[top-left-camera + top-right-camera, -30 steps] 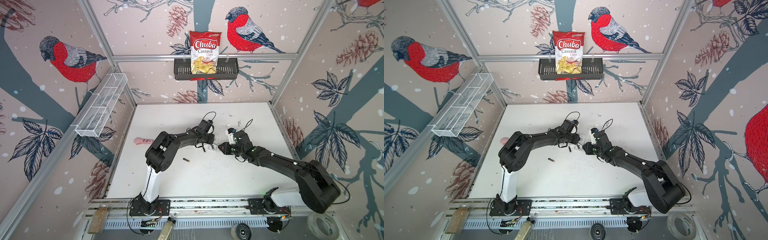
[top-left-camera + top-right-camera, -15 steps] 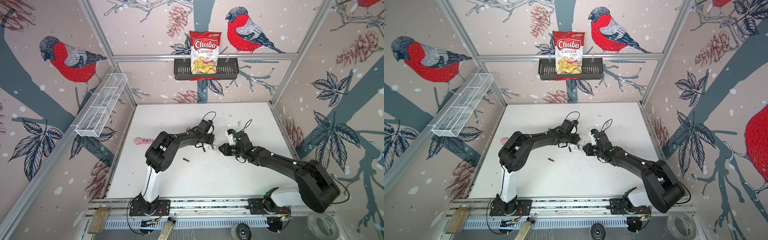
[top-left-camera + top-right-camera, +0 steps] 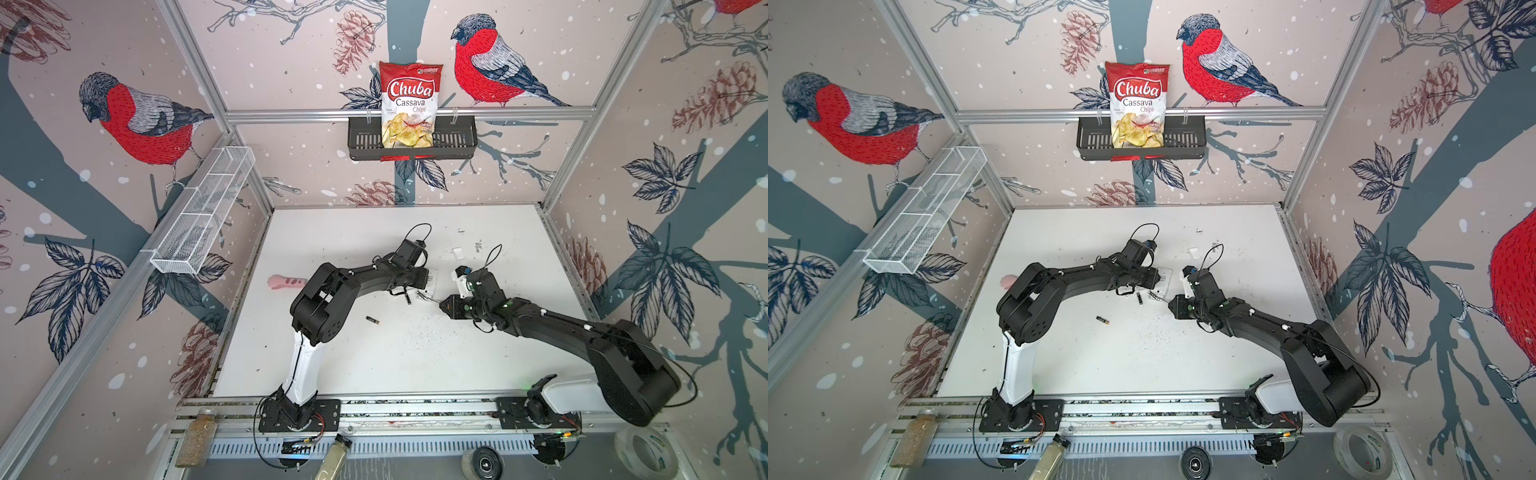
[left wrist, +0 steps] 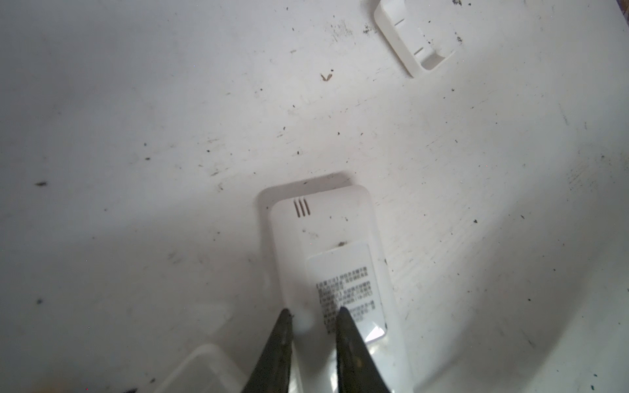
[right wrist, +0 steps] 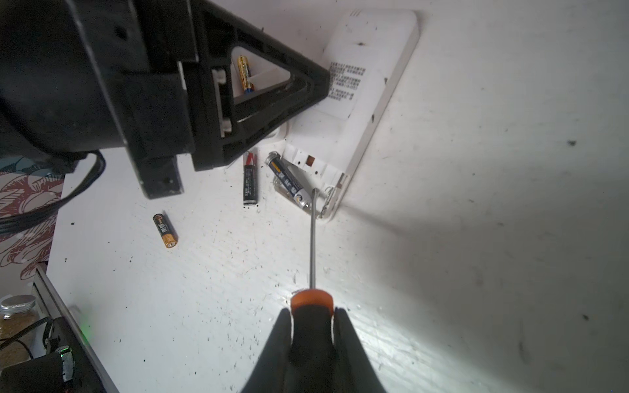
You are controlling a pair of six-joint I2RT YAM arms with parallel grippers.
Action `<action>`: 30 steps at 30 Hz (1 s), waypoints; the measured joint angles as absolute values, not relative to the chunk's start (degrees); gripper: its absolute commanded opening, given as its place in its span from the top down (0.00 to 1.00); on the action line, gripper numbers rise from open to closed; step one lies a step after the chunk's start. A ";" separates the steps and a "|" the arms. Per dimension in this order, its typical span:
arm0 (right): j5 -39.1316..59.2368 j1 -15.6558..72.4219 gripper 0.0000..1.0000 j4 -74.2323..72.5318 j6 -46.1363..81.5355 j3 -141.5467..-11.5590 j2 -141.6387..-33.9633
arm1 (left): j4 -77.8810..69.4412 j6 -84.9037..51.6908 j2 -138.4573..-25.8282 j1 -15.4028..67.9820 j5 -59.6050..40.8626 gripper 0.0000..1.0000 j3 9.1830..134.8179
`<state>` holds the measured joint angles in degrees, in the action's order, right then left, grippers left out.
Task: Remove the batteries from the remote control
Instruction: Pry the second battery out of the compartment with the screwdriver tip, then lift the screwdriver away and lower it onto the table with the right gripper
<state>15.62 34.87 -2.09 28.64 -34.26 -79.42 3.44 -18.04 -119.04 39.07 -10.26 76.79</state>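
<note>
The left claw [image 4: 315,311] bears down on the back of the white remote [image 4: 323,231]. Its tips stand a little apart with nothing pinched between them. This looks meant to pin the remote to the desk [image 5: 476,204] so it cannot slide under prying. The right claw [image 5: 311,313] is clenched on the orange-and-black handle of a screwdriver [image 5: 313,245]. The screwdriver's tip sits at the open end of the remote, right beside a battery [image 5: 288,183] that lies tilted, half out of the compartment. The blade seems placed to lever that one free.

There are four batteries in all:
- One is at the compartment.
- One [image 5: 250,178] lies on the desk just beside it.
- One [image 5: 165,230] lies further off on the desk.
- One [image 5: 244,73] is glimpsed through the left claw's frame, and I cannot tell what it rests on.

There is one remote, one screwdriver and one loose white cover [image 4: 415,37], which lies well apart from the remote.
</note>
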 measured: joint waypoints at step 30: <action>17.76 34.87 0.92 -3.33 28.58 -36.16 -77.73 | 6.26 -18.37 -116.79 38.46 -10.44 0.63 77.49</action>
